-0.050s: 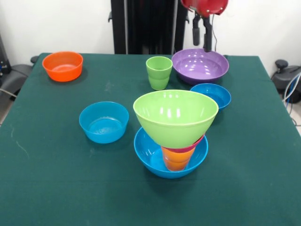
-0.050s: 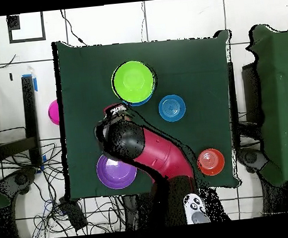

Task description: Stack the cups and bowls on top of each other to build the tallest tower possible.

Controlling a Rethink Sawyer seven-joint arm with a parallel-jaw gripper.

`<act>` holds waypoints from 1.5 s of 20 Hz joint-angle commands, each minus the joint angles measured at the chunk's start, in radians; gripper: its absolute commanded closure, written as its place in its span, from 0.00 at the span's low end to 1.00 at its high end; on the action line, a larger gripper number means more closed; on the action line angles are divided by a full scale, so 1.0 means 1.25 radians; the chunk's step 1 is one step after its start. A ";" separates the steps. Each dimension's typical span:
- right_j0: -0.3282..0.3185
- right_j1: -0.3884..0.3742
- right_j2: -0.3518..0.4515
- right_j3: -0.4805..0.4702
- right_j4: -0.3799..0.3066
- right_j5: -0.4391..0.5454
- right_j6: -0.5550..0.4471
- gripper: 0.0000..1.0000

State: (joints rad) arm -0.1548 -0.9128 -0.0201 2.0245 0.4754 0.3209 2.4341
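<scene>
The tower [image 1: 175, 136] stands near the tabletop's [image 1: 56, 179] front middle: a large blue bowl [image 1: 149, 157] holds an orange cup [image 1: 176, 160], a pink-red bowl rim, then a wide lime green bowl [image 1: 175, 117] – a top-heavy, glossy pile, likely easy to tip. Left of it lies a small blue bowl [image 1: 104, 122]; behind it, the ribbed green cup [image 1: 159, 72], another small blue bowl [image 1: 211, 95] and the purple bowl [image 1: 200, 65]. An orange bowl [image 1: 62, 66] sits far back left. The hand [image 1: 201, 37] hangs high in front of the purple bowl, fingers apart, empty.

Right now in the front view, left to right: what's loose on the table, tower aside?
Small orange bowl → small blue bowl → light green cup → wide purple bowl, with a second small blue bowl just in front of it.
</scene>
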 commanded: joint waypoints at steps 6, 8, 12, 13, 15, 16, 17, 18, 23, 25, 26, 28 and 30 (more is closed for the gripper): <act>-0.039 0.017 0.093 0.105 -0.104 0.022 -0.047 0.00; -0.041 0.020 0.090 0.106 -0.115 0.012 -0.033 0.00; -0.046 0.031 0.088 0.112 -0.133 -0.016 -0.015 0.00; -0.051 0.033 0.091 0.113 -0.138 -0.020 -0.016 0.00; -0.067 0.041 0.094 0.113 -0.154 -0.032 -0.024 0.00; -0.070 0.047 0.088 0.112 -0.167 -0.042 -0.024 0.00; -0.068 0.053 0.077 0.109 -0.178 -0.053 -0.017 0.00; -0.065 0.060 0.066 0.106 -0.189 -0.064 -0.011 0.00; -0.087 0.114 0.068 0.101 -0.235 -0.138 0.010 0.00; -0.092 0.136 0.070 0.097 -0.250 -0.165 0.021 0.00; -0.094 0.151 0.070 0.094 -0.259 -0.185 0.029 0.00; -0.094 0.171 0.067 0.089 -0.269 -0.207 0.038 0.00; -0.097 0.186 0.070 0.088 -0.277 -0.223 0.044 0.00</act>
State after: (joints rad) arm -0.2616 -0.8042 0.0088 2.0867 0.2120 0.1418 2.4341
